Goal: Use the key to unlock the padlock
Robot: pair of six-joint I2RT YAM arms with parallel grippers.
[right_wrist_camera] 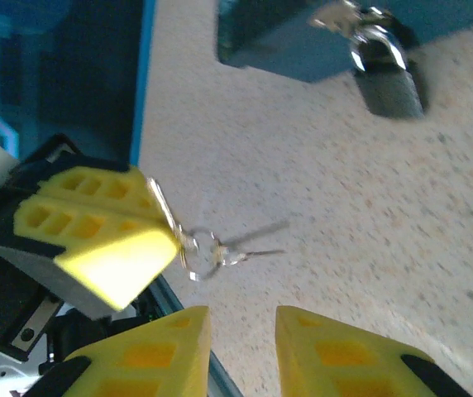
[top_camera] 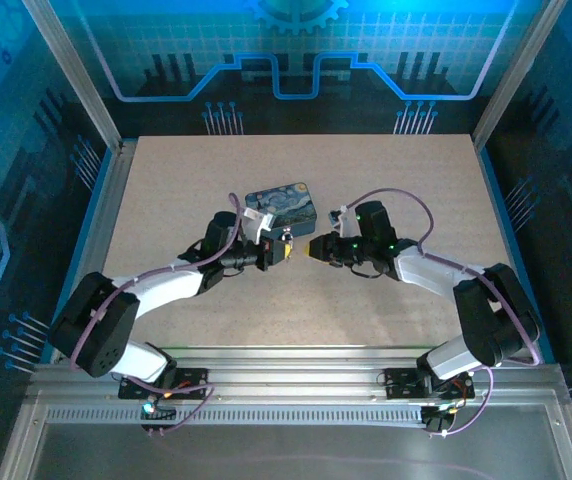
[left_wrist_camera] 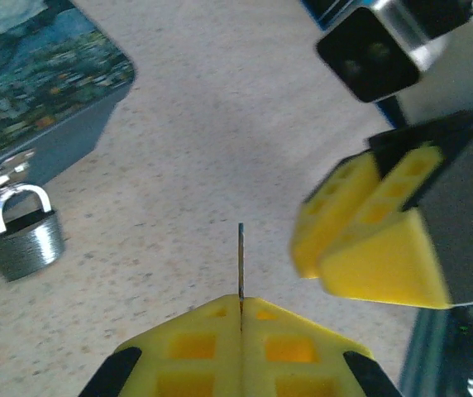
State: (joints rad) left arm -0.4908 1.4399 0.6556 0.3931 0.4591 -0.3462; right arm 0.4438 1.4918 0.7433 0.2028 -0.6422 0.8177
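The padlock (left_wrist_camera: 26,236) has a grey ribbed body and a thin steel shackle. It hangs from the hasp of the swirl-painted box (left_wrist_camera: 38,91) and rests on the table; it is also in the right wrist view (right_wrist_camera: 389,78). My left gripper (left_wrist_camera: 241,302) is shut on the key (left_wrist_camera: 241,265), whose thin blade sticks straight out from the fingertips, well right of the padlock. A key ring (right_wrist_camera: 202,252) with a second small key dangles from the held key. My right gripper (right_wrist_camera: 243,318) faces the left one tip to tip, open with nothing between its fingers.
The blue-and-yellow box (top_camera: 281,203) sits mid-table just behind both grippers (top_camera: 301,249). Bare speckled tabletop (top_camera: 386,170) spreads around it. Aluminium rails and blue panels bound the table at the sides and back.
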